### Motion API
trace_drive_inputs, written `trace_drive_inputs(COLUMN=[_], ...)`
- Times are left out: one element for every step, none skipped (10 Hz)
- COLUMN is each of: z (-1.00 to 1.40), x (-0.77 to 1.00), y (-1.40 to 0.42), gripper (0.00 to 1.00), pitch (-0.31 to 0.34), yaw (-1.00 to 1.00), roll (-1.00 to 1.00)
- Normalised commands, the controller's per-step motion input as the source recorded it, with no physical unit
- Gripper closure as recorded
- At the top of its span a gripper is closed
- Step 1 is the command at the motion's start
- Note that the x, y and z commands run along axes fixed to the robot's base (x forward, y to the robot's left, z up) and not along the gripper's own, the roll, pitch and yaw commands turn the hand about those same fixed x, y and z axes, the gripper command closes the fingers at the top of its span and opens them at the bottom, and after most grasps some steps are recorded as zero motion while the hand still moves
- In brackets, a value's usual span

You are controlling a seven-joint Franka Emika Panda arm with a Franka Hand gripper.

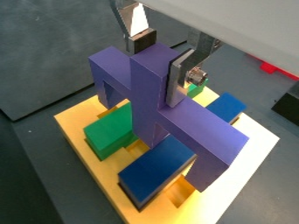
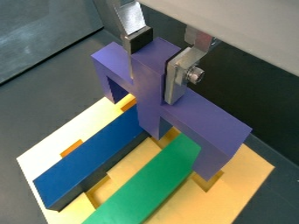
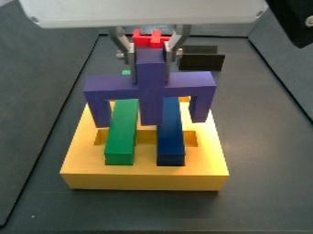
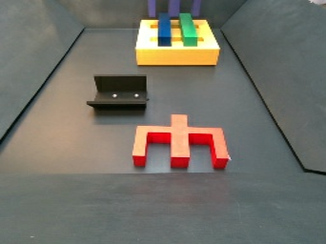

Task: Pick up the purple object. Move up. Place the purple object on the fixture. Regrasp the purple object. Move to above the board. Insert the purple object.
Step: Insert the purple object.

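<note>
The purple object (image 3: 146, 87) stands upright over the yellow board (image 3: 146, 174), its crossbar spanning a green bar (image 3: 121, 132) and a blue bar (image 3: 171, 132), its legs hanging above the board's top. My gripper (image 3: 149, 57) is directly above it, shut on the raised centre tab. In both wrist views the silver fingers (image 1: 177, 79) (image 2: 177, 74) press flat against the tab's sides, with the gripper (image 1: 160, 70) (image 2: 158, 68) astride the purple object (image 1: 187, 131) (image 2: 205, 122). The black fixture (image 4: 118, 92) stands alone on the floor, well away from the board (image 4: 178, 55).
A red notched piece (image 4: 181, 143) lies flat on the dark floor beside the fixture, also seen behind the board as the red piece (image 3: 149, 39). The fixture (image 3: 203, 59) shows behind the board. Raised walls edge the dark floor.
</note>
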Motion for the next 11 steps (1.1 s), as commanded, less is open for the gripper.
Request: trace_drive_inputs(z=[-0.17, -0.31, -0.35, -0.35, -0.39, -0.34, -0.22, 0.21, 0.39, 0.0, -0.2], x=[0.0, -0.01, 0.02, 0.0, 0.0, 0.0, 0.0, -0.11, 0.0, 0.0, 0.0], y=[-0.14, -0.1, -0.07, -0.03, -0.03, 0.0, 0.0, -0.09, -0.05, 0.0, 0.0], gripper=[1.0, 1.0, 1.0, 1.0, 1.0, 1.0, 1.0, 1.0, 1.0, 1.0, 1.0], pitch=[-0.073, -0.127, -0.134, -0.113, -0.124, -0.109, -0.013, 0.046, 0.101, 0.0, -0.044], yaw=[0.06, 0.0, 0.0, 0.0, 0.0, 0.0, 0.0, -0.09, -0.05, -0.01, 0.0], roll=[0.0, 0.03, 0.0, 0.02, 0.03, 0.01, 0.01, 0.0, -0.02, 0.0, 0.01])
